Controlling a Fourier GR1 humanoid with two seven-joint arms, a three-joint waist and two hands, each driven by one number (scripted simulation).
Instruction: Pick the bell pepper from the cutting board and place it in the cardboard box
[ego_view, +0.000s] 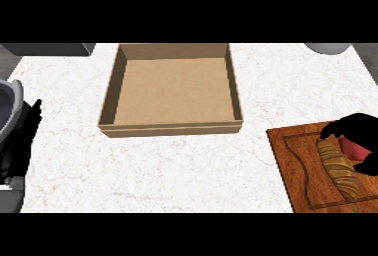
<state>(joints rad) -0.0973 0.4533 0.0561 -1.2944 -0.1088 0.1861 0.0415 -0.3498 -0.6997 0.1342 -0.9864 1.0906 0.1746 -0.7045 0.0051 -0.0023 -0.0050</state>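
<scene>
Bell pepper (356, 149): you only get a small red patch of it, on the right side of the cutting board (299, 170), near the view's right edge. Too much of it is covered to call its long axis or which way it points.

Right hand (359, 131) sits directly over the pepper, a black mass coming in from the right edge. Its fingers curve down around the red patch from above and along the right, but read it as still open round the pepper. You cannot tell from this view whether the pepper is off the board or resting on it.

Just left of the pepper, touching or nearly so, lies a brown bread loaf (339, 170). Its long axis runs near to far, tilted slightly left at the far end. It lies inside the board's groove.

Board is dark wood, at the near right of the white marble counter (162, 170), cut off by the right edge.

Left hand (28, 131): at the left edge you see black fingers pointing up, straight and apart, touching nothing.

Farther back, centre-left, the cardboard box (108, 95) sits open-topped on the counter, well apart from the board. Only its brown floor shows inside.

Far right corner: 1 grey round object (328, 47), cut off by the frame. Cannot tell what it is.
</scene>
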